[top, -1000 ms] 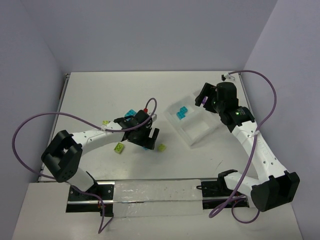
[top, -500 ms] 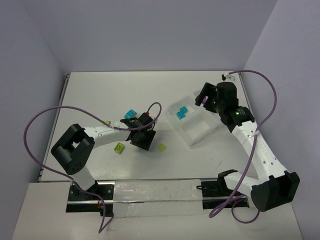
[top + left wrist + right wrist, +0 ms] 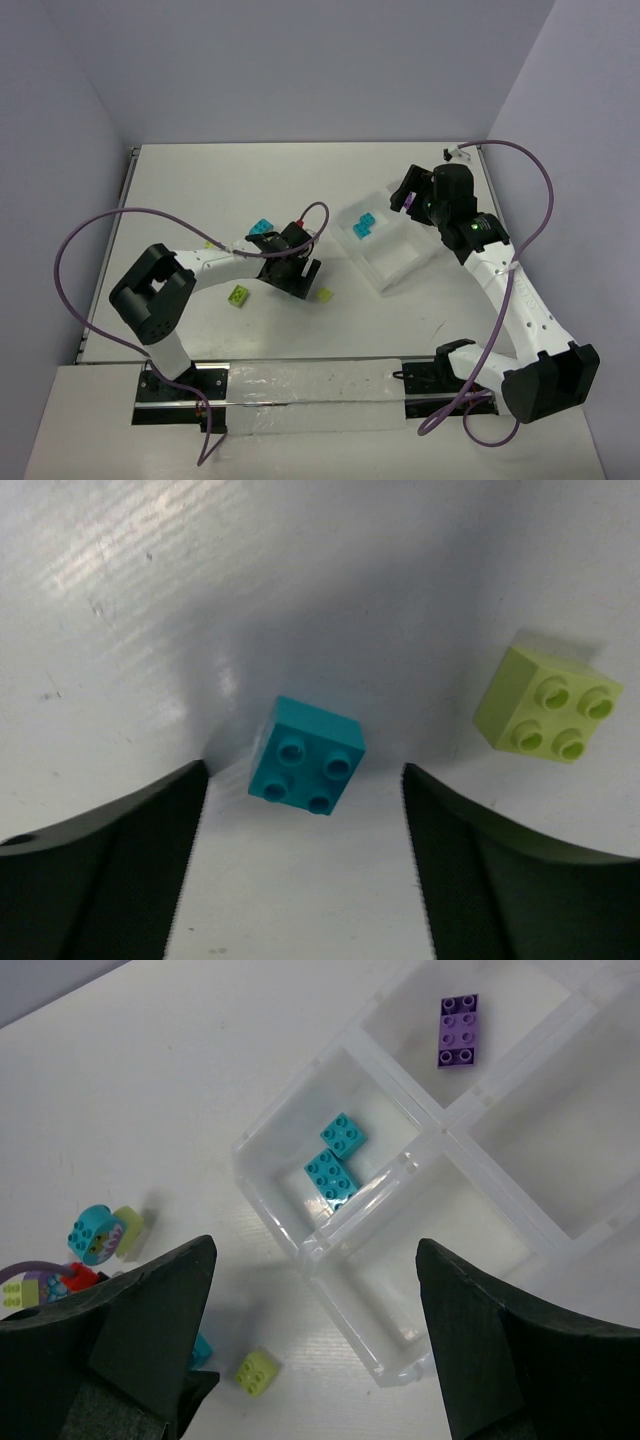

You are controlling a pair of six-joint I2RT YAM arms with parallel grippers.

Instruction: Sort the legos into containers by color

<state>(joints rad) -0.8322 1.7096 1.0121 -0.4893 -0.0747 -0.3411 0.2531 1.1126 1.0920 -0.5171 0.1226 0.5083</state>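
1. The left gripper (image 3: 302,768) sits low over the table (image 3: 200,180) and points down at it. Its fingers (image 3: 110,860) are spread wide.
2. A cyan brick (image 3: 306,770) lies studs-up on the table between those fingers. It touches neither, and bare table shows on both sides of it.
3. In the left wrist view a lime brick (image 3: 549,716) lies studs-up at 2 o'clock from the cyan brick. It is outside the gap between the fingers.
4. In the top view a second lime brick (image 3: 239,294) lies on the table at 9 o'clock from the left gripper. A cyan piece (image 3: 262,227) lies at 11 o'clock; its shape is too small to make out.
5. The tray (image 3: 395,262) rests on the table at 2 o'clock from the left gripper, well apart from it. It is turned askew to the table's edges.
6. The right gripper (image 3: 315,1248) hangs above the tray with its fingers (image 3: 500,1350) wide apart, holding nothing.
7. A cyan pair (image 3: 343,1135) lies studs-up in one corner compartment of the tray, the two bricks just beside each other.
8. In the right wrist view a purple brick (image 3: 459,1030) lies flat in the neighbouring compartment, at 1 o'clock from the cyan pair.
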